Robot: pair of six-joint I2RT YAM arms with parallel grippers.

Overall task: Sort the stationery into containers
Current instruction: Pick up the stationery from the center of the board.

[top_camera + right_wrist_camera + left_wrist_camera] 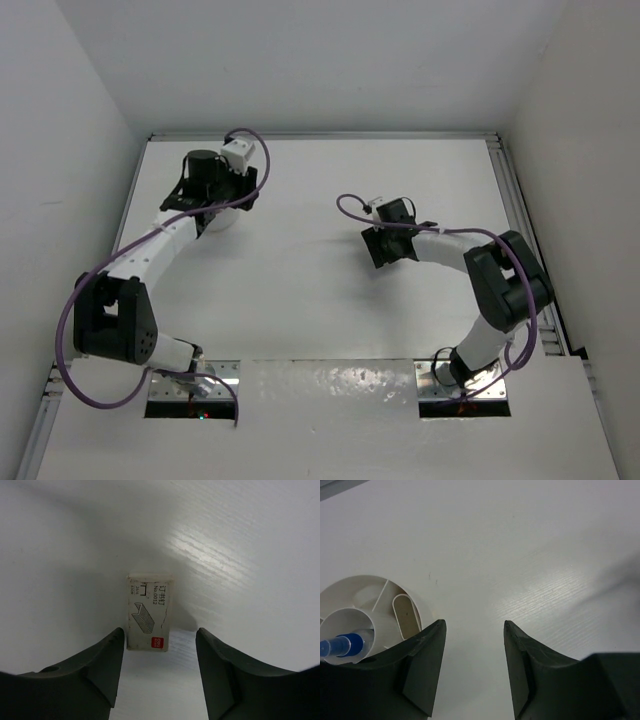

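Observation:
A small white staple box (149, 612) with a red label lies flat on the table just ahead of my right gripper (160, 635), which is open with the near end of the box between its jaws. In the top view the right gripper (388, 243) hides the box. My left gripper (474, 625) is open and empty, just right of the round white bowl (425, 611). The bowl has inner dividers; a blue pen tip (342, 645) and a tan block (406, 616) lie in it. In the top view the left gripper (215, 195) covers most of the bowl (225, 220).
White walls close the table at the left, back and right. A metal rail (520, 220) runs along the right edge. Purple cables loop over both arms.

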